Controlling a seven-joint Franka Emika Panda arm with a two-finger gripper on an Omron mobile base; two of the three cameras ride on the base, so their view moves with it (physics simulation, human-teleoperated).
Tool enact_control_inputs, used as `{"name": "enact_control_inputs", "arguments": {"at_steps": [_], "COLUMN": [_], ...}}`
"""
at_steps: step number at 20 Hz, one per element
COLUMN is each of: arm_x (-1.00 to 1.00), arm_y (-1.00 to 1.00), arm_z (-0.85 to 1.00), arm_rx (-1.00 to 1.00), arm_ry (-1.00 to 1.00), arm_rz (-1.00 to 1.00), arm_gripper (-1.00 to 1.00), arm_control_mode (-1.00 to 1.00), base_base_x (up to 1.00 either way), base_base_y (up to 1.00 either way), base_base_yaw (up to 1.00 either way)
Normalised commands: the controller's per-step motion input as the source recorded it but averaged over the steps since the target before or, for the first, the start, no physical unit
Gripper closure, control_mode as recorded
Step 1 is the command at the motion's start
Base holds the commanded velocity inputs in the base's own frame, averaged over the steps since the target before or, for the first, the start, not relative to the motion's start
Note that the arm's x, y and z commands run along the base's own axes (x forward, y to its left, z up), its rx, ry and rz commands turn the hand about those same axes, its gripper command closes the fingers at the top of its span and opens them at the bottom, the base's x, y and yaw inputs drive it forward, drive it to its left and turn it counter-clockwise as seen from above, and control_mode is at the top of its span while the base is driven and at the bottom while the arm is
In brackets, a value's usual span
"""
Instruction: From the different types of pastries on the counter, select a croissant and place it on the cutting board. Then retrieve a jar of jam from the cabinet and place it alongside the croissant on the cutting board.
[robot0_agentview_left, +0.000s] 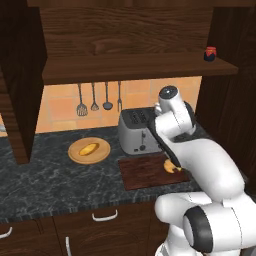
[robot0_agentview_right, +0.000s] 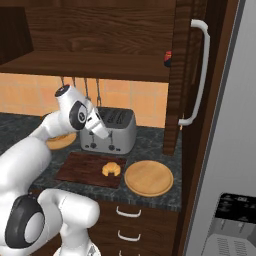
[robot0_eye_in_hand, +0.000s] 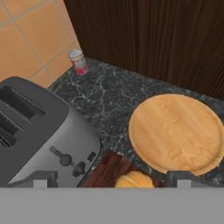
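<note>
Croissant (robot0_agentview_right: 111, 169) lies on the board's (robot0_agentview_right: 80, 167) right end beside the bare plate (robot0_agentview_right: 148, 178), which leaves board free on its left for the jam. Gripper (robot0_eye_in_hand: 111, 178) hangs over it with fingers spread and nothing between them. Jar (robot0_agentview_left: 210, 53) sits on the cabinet shelf (robot0_agentview_left: 140, 68), up to the right.

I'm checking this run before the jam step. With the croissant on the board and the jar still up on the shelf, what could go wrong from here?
The tiny dark jar with a red lid sits at the far right end of the dark wood cabinet shelf, close to the side panel, so a grasp may be cramped. The silver toaster stands under that shelf and the arm could brush it. The golden crescent croissant lies near the reddish-brown cutting board's right edge, leaving plenty of room on its left.
</note>
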Motion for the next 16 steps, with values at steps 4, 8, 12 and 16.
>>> {"name": "enact_control_inputs", "arguments": {"at_steps": [4,8,12,16], "arm_x": [-0.42,-0.9,-1.0,-0.78], "arm_y": [-0.14,-0.14,-0.13,-0.26], "arm_z": [1.0,0.78,0.51,0.73], "arm_rx": [-0.14,-0.15,-0.15,-0.12], "arm_ry": [0.0,0.0,-0.01,-0.04], "arm_rz": [0.08,0.12,0.14,0.1], "arm_gripper": [-1.0,-1.0,-1.0,-1.0], "arm_control_mode": [-1.0,-1.0,-1.0,-1.0], "base_base_x": [0.0,0.0,0.0,0.0], "base_base_y": [0.0,0.0,0.0,0.0], "base_base_yaw": [0.0,0.0,0.0,0.0]}}
